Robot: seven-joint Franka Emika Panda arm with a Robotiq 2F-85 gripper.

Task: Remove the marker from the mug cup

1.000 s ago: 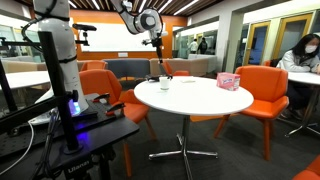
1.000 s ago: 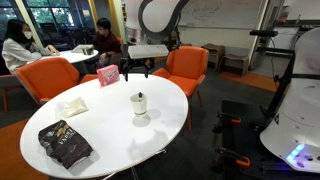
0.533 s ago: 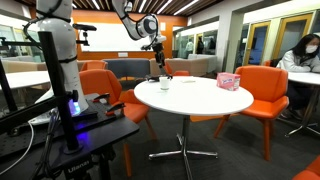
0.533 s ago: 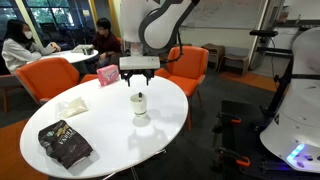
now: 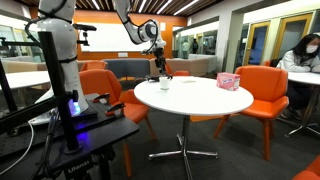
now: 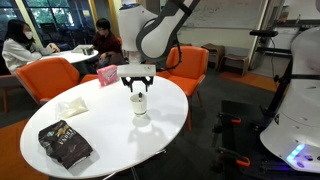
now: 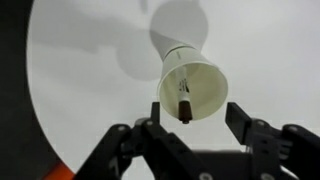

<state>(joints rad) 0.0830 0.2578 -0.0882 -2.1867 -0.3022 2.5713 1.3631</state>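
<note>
Gripper (image 7: 196, 120) hangs directly over the white mug cup (image 7: 190, 80), jaws partly open and empty, above the rim to line up on the marker (image 7: 184, 103). Marker stands inside the cup, at 6 o'clock against the wall. Cup sits upright on the tabletop (image 6: 110, 135), 2 o'clock of centre.

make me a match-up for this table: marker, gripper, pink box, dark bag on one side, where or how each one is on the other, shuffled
Things:
1. marker
2. gripper
3. pink box
4. dark bag

Places or states:
a. lying flat near the table rim, apart from the mug
b. standing inside the mug
c. open, just above the mug
d. upright at the table rim, across from the bag

Pairs: 1-b, 2-c, 3-d, 4-a
</note>
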